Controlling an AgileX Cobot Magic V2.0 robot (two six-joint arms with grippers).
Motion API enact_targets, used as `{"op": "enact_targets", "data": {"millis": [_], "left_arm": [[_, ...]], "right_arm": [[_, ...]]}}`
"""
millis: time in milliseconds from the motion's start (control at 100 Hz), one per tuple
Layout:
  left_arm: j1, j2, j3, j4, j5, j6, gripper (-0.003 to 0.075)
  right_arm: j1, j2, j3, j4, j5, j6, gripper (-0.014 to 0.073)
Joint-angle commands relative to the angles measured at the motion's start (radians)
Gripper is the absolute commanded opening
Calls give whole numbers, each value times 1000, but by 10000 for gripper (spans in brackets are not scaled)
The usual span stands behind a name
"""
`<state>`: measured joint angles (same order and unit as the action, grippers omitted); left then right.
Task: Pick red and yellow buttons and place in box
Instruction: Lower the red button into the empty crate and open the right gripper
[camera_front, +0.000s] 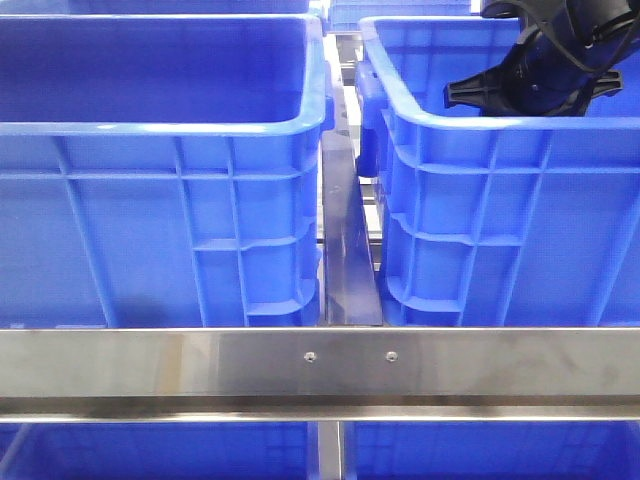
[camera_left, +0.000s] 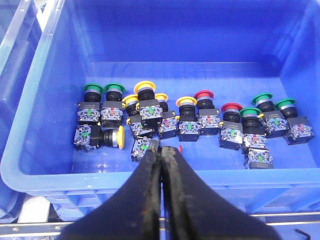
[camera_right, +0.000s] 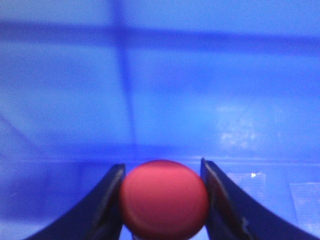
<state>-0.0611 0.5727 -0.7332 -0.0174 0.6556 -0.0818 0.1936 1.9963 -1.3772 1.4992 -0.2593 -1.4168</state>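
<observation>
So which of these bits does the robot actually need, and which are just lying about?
Needed: red button in the right gripper; other red buttons; yellow buttons; box.
Lying about: green buttons; metal rail.

an industrial parts-sorting or assembly workstation, as in a factory or robotics test cell: large ribbed blue plastic crates (camera_front: 160, 200) stand side by side on a rack of brushed stainless-steel rails (camera_front: 320, 362) fastened with visible screws, with more blue crates on the level below. one crate (camera_left: 45, 90), seen in the left wrist view, holds a loose batch of industrial push-button switches (camera_left: 190, 117) with green, yellow and red caps on black bodies and contact blocks, stock typical of electrical control-panel assembly. a black robot arm (camera_front: 540, 60) reaching into the right-hand crate marks the station as automated.
</observation>
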Motion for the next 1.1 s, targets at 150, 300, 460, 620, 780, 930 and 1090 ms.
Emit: {"op": "enact_targets", "data": {"millis": [150, 300, 460, 620, 780, 930, 1090], "left_arm": [[2, 1, -27, -1, -85, -9, -19], [2, 1, -27, -1, -85, -9, -19], [2, 1, -27, -1, -85, -9, -19], [2, 1, -27, -1, -88, -9, -19], [2, 1, -27, -1, -90, -9, -19], [2, 1, -27, -1, -90, -9, -19], [2, 1, -27, -1, -90, -9, -19]], "right_arm": [[-6, -27, -22, 17, 1, -9, 187], [-6, -28, -22, 36, 5, -10, 229], [-6, -34, -22, 48, 12, -10, 409], [-6, -35, -22, 63, 10, -10, 500], [-6, -46, -22, 79, -2, -10, 500], [-6, -82, -22, 81, -7, -11, 500], [-6, -160, -2, 84, -7, -11, 500]]}}
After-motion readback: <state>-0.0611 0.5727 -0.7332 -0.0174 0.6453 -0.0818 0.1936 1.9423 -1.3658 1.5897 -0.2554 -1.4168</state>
